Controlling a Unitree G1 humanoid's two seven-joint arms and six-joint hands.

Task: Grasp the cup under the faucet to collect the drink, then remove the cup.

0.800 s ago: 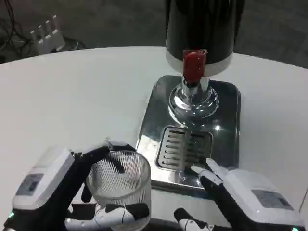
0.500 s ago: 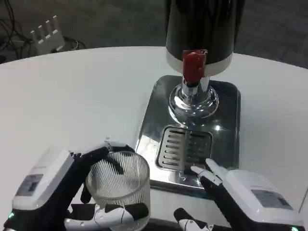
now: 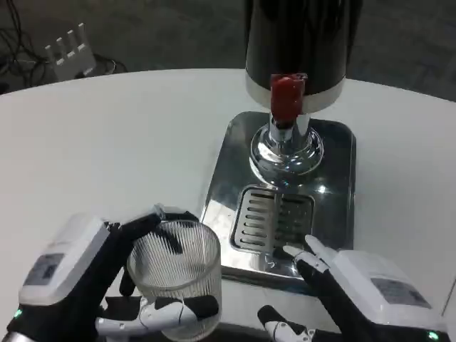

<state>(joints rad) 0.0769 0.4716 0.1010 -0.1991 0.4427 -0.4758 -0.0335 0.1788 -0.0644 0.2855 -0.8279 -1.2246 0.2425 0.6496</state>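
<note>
— Both hands hover at the near edge. How are they posed?
— Left hand wraps its fingers around the ribbed clear cup, thumb across the front, gripping it upright. Right hand hovers with fingers spread, holding nothing, fingertips above the front edge of the steel drip tray.
— Where is the cup?
— Left of the tray, on or above the white table; I cannot tell which. It is well short of the red faucet on the black dispenser.
— Room to move?
— Bare tabletop spreads left and behind; dark floor and a white router lie past the far rim.
</note>
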